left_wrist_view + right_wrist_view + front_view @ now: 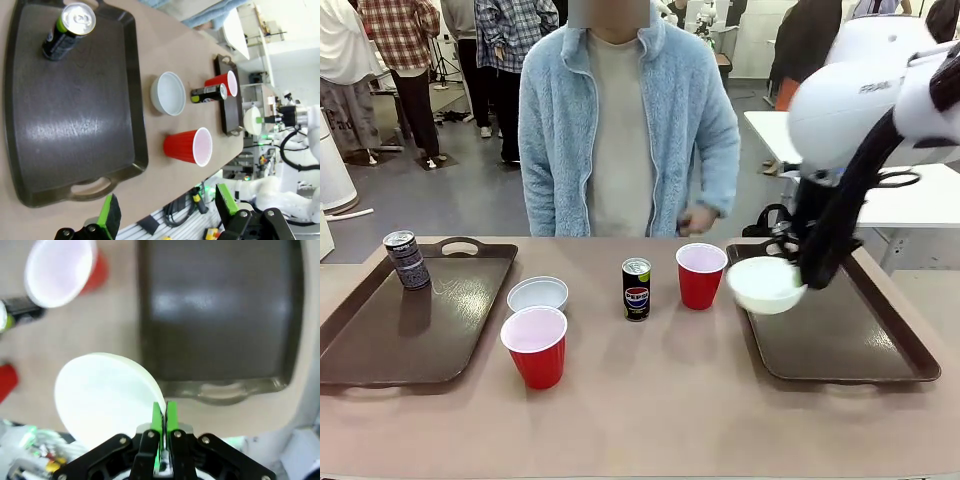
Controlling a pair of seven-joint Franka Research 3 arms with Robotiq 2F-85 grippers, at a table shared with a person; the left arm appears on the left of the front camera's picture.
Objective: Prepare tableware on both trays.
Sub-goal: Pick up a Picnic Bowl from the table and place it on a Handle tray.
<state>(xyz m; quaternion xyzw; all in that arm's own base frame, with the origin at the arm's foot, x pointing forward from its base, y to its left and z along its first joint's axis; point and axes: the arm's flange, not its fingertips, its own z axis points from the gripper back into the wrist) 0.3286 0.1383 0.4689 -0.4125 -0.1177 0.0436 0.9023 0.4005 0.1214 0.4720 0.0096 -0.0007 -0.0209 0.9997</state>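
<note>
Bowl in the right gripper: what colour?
White. The bowl shows best in the front view.

Pepsi logo on mid can [636, 290]; R arm [850, 110] lettering prob. "FRAN…", blurred.

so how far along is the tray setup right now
Done: one dark can stands on the left tray. In hand: the right gripper holds a white bowl by its rim, at the right tray near its left edge. Left: the second bowl, near red cup, far red cup and Pepsi can sit on the tabletop.
</note>
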